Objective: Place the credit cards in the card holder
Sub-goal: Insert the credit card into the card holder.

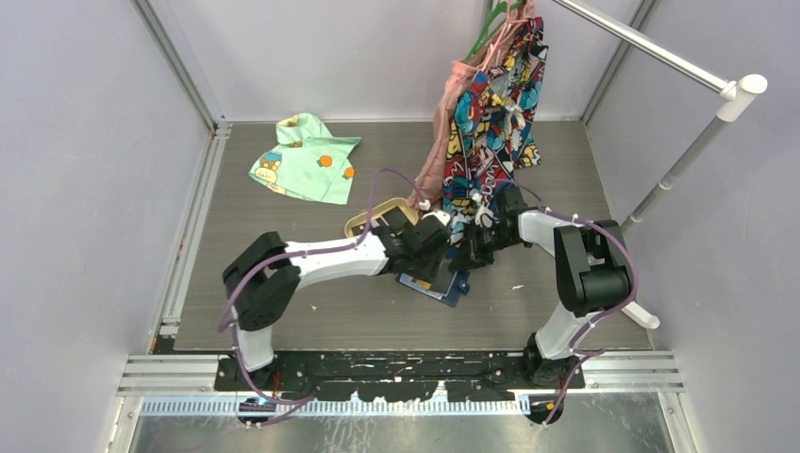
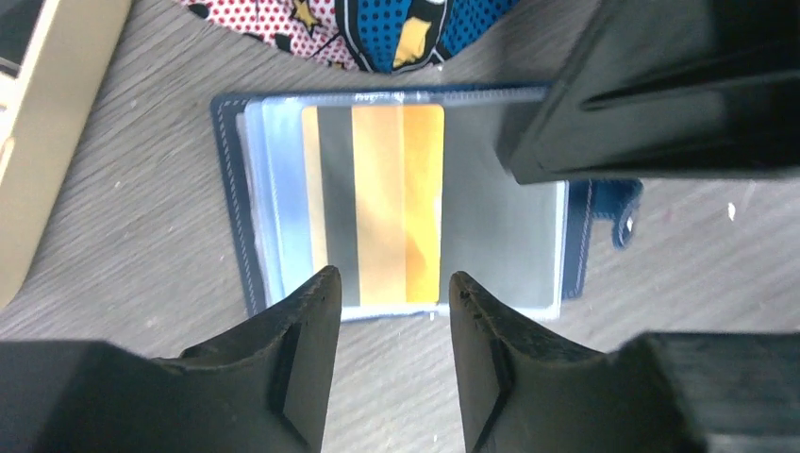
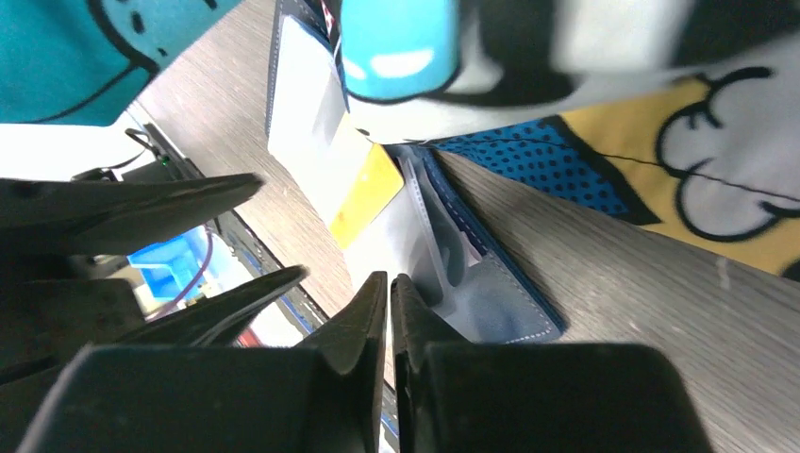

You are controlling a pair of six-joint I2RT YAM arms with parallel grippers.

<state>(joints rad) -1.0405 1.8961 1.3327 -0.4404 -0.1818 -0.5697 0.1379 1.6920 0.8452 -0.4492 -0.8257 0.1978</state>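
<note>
Left end effector (image 2: 393,278) hovers parted and empty over the orange card (image 2: 396,203) in the card holder (image 2: 226,189), right end effector (image 3: 388,283) almost closed at its edge: push card squarely home.

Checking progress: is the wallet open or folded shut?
Open. The card holder lies spread flat, its clear inner pockets facing up, an orange card showing among them.

From my feed the table (image 1: 283,311) is grey wood-grain. Lying flat on it are a mint-green kids' shirt (image 1: 307,158) at the far left, a tan tray (image 1: 363,225) mid-table, and near that the navy card holder (image 2: 231,189), spread open. The comic-print garment (image 2: 377,28) has its hem resting on the top just beside the holder.
</note>
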